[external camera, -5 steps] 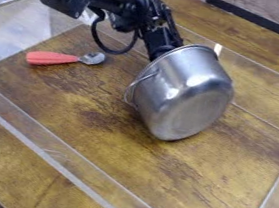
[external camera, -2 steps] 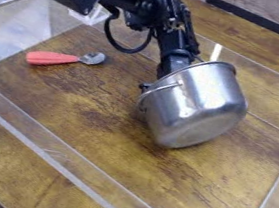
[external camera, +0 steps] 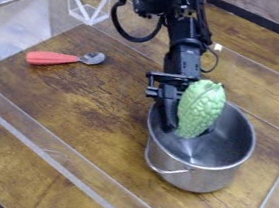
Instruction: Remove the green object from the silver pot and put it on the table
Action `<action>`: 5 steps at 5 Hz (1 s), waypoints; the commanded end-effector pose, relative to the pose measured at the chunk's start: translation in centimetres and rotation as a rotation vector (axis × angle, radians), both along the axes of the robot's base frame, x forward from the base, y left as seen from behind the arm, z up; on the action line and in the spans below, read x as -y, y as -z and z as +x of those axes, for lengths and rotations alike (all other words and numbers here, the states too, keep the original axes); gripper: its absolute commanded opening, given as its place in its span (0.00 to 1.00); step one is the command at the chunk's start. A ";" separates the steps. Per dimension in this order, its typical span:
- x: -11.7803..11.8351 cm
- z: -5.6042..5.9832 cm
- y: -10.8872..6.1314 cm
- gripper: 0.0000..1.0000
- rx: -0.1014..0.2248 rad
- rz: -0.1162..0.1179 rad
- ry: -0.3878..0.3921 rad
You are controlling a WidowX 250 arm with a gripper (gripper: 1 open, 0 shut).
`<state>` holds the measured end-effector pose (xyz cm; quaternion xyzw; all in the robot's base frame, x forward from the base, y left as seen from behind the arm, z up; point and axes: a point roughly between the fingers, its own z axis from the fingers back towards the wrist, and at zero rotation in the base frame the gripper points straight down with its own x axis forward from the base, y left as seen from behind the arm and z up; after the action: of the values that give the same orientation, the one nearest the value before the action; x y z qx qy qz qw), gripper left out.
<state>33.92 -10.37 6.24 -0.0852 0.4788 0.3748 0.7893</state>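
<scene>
The silver pot (external camera: 211, 176) stands upright on the table (external camera: 73, 115), right of the middle. The green object (external camera: 200, 109), a bumpy light green gourd, stands on end inside the pot, leaning on the back left wall, its upper half above the rim. My gripper (external camera: 165, 115) reaches down from the upper left. Its dark fingers (external camera: 162, 92) sit at the pot's back left rim, right beside the green object, and seem closed on that rim. The fingertips are partly hidden by the rim and the gourd.
A red-handled utensil (external camera: 55, 58) lies on the wood at the left. Clear plastic walls (external camera: 39, 151) run along the near and left edges. A black cable (external camera: 131, 29) loops behind the arm.
The pot lay tipped with its bottom toward the camera; it has swung upright in the gripper's hold, and the green object inside now shows. The arm rose and rolled.
</scene>
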 end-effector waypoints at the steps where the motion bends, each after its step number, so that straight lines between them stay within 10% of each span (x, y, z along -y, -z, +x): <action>1: 0.4 0.1 -4.6 0.00 0.102 0.022 0.017; 5: 1.4 -0.9 -7.7 0.00 0.078 0.121 0.045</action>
<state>32.89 -11.14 9.35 -0.0119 0.4807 0.3954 0.7826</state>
